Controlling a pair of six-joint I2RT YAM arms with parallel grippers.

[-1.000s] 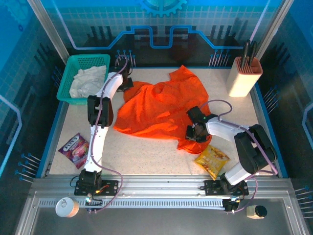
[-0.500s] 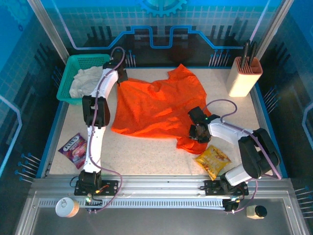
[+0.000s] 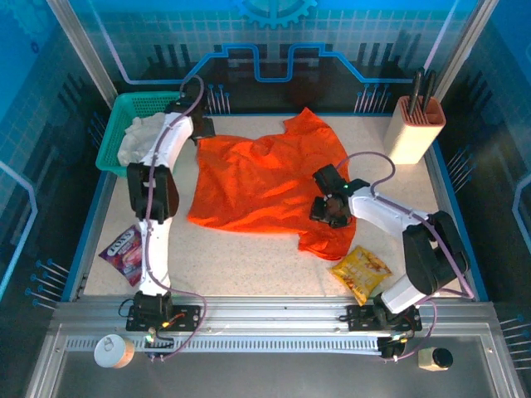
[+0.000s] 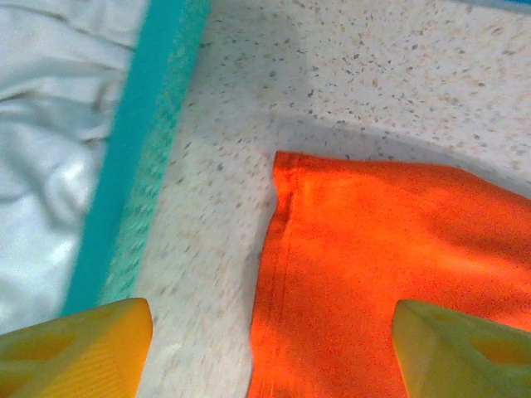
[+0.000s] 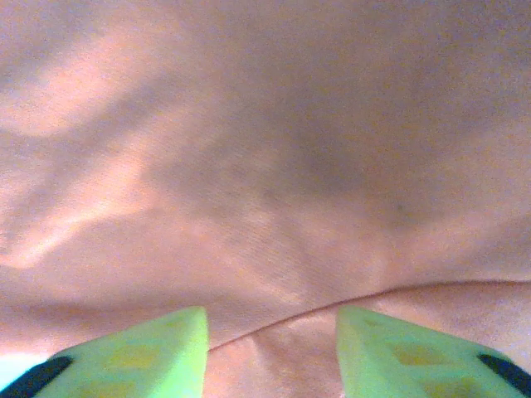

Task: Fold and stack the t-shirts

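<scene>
The orange t-shirt lies spread over the middle of the table, with folds along its right side. Its hemmed far-left corner lies flat on the speckled table. My left gripper hovers over that corner, next to the basket. In the left wrist view the left gripper is open wide, its yellow fingertips apart with nothing held. The white t-shirt lies crumpled in the basket. My right gripper is low over the shirt's right part. In the right wrist view it is open above orange cloth.
The green basket stands at the far left, its teal rim close beside the left gripper. A yellow snack packet lies by the shirt's near-right edge and a purple packet at the near left. A beige utensil holder stands far right.
The left gripper has moved toward the far-left basket, and the shirt's corner followed, so the shirt lies flatter and wider. The right gripper has shifted a little up and toward the far side over the cloth.
</scene>
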